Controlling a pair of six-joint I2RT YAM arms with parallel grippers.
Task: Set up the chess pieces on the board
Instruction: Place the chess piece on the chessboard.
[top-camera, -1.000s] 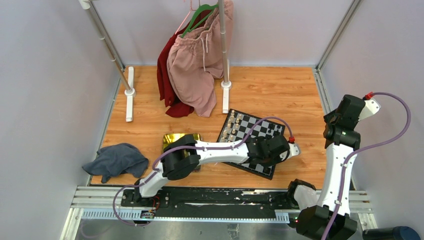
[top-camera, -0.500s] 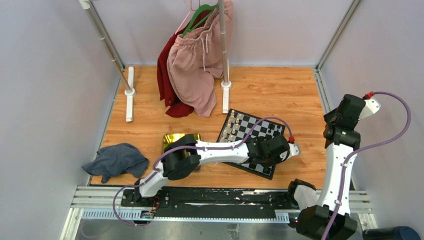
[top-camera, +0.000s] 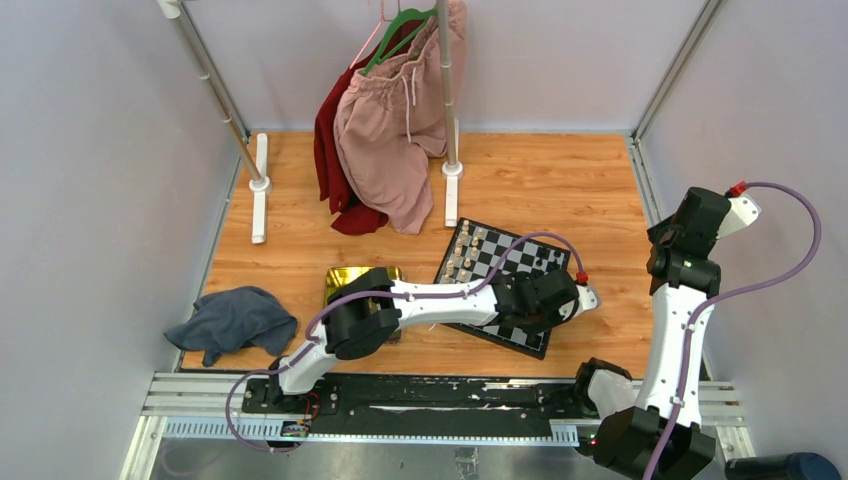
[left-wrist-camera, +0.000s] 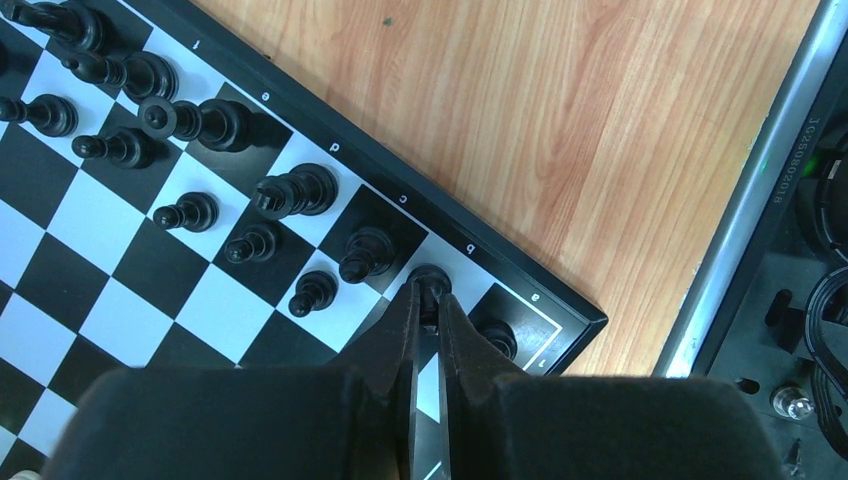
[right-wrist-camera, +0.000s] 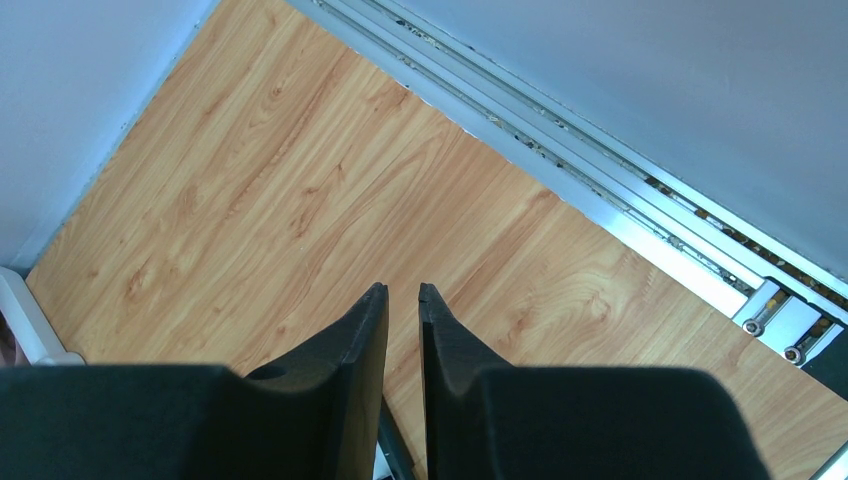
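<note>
The board (left-wrist-camera: 361, 166) lies tilted on the wooden floor, its corner near the metal rail. Several black chess pieces (left-wrist-camera: 298, 190) stand on its two edge rows. My left gripper (left-wrist-camera: 428, 292) is shut on a black piece (left-wrist-camera: 431, 278) standing on the white edge square marked b, next to another black piece (left-wrist-camera: 497, 337) on the corner square. In the top view the left arm (top-camera: 540, 298) reaches across the board (top-camera: 524, 256). My right gripper (right-wrist-camera: 402, 292) hangs over bare wood, slightly open and holding nothing.
Cream-white pieces (top-camera: 463, 250) line the board's far left edge. A yellow-green tray (top-camera: 350, 276) lies under the left arm, a grey cloth (top-camera: 232, 320) at the left. A rack with hanging clothes (top-camera: 392, 130) stands at the back. The right arm (top-camera: 686, 250) stands upright at the right.
</note>
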